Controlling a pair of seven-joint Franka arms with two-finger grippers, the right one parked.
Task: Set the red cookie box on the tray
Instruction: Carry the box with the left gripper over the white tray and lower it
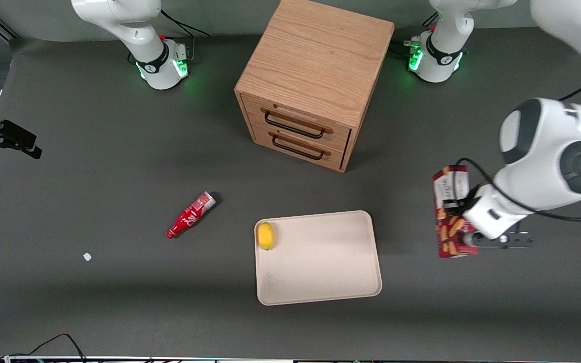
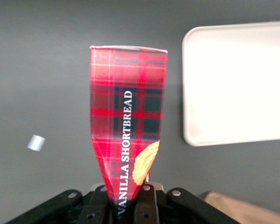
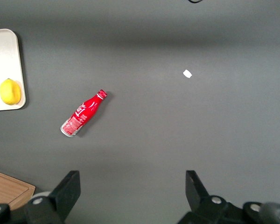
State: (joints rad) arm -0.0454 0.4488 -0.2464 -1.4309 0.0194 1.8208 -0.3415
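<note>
Front view: hand [image 1: 464,237] grips the red cookie box [image 1: 450,214] beside the tray [image 1: 321,272], which holds a lemon [image 1: 266,235].

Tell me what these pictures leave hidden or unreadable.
- Front view: the gripper on the cookie box is covered by the arm's wrist.
- Left wrist view: the box's gripped end lies between the fingers, cut off by the edge.
- Tray: cut off by the edge.
- Small white scrap: too small to identify.

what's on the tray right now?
Only a lemon at one edge of the tray. The red cookie box is off it, held in the left tool toward the working arm's end.
</note>
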